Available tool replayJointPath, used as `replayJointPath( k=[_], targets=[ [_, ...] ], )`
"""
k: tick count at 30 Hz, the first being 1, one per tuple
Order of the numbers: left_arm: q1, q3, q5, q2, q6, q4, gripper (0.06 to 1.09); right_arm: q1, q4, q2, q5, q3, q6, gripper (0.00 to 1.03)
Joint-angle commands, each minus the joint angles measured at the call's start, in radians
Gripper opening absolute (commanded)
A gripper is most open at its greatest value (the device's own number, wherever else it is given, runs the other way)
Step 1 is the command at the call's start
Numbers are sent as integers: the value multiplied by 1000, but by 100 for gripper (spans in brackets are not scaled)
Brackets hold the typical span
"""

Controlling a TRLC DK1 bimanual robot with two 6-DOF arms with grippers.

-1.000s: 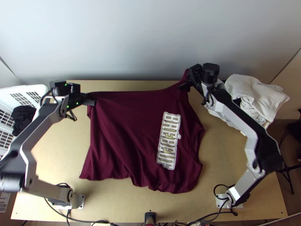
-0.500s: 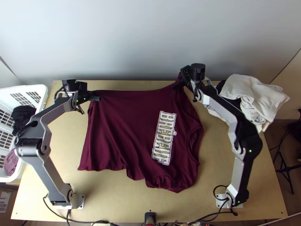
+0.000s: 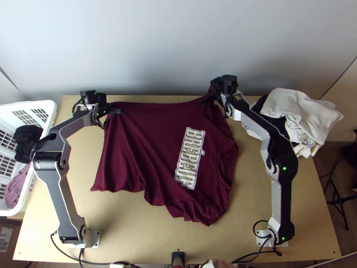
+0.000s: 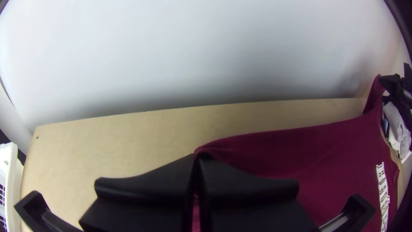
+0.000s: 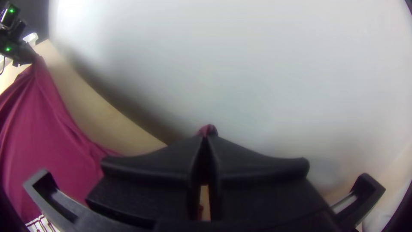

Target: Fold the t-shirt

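The maroon t-shirt (image 3: 156, 147) lies on the table with long creases, its white lettering facing up and its neck opening toward the right. My left gripper (image 3: 117, 110) is shut on its far left corner, and my right gripper (image 3: 213, 96) is shut on a far right part that rises from the table. In the left wrist view, shirt cloth (image 4: 266, 150) runs from between the fingertips of the left gripper (image 4: 198, 159). A small tuft of shirt (image 5: 207, 130) sticks up between the fingertips of the right gripper (image 5: 206, 139).
White and black cloths (image 3: 294, 114) are piled at the table's right side. A white laundry basket (image 3: 44, 109) with dark and mauve clothes stands at the left. A wall (image 3: 178, 49) rises behind the table's far edge (image 3: 71, 98).
The shirt's near edge has slid away from the arms' bases, toward the far edge. The left gripper has moved right and slightly farther off; the right gripper has moved left. Both keep their hold.
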Motion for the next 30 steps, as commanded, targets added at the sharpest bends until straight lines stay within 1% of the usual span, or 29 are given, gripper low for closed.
replayJointPath(
  k=[1,2,4,5,6,7,9,11,16,18,21,25,30],
  targets=[
    [-9,59,-31,48,-25,-2,12,12,7,71,10,80,4,3],
    [-9,59,-34,43,-41,-11,23,13,7,74,10,85,4,3],
    [-5,59,-37,20,-54,-54,59,18,7,75,10,90,5,3],
    [-1,58,-37,8,-54,-77,74,20,7,75,10,91,7,3],
    [2,58,-40,-4,-54,-102,83,21,7,75,10,93,12,3],
    [5,53,-41,-23,-54,-117,90,23,5,75,10,96,19,3],
    [15,47,-41,-58,-54,-149,99,27,1,78,10,100,22,3],
    [29,47,-41,-96,-54,-178,102,32,1,80,10,102,27,3],
    [58,44,-29,-158,-50,-290,103,32,-10,77,11,100,53,3],
    [68,36,-23,-161,-53,-295,103,32,-12,72,11,96,56,3],
    [71,56,8,-138,-54,-315,103,30,-13,69,11,96,58,3],
    [43,145,69,-86,-47,-418,103,30,-15,65,11,96,58,3],
    [11,231,69,-4,-30,-461,102,29,-18,57,13,91,59,3]
  ],
)
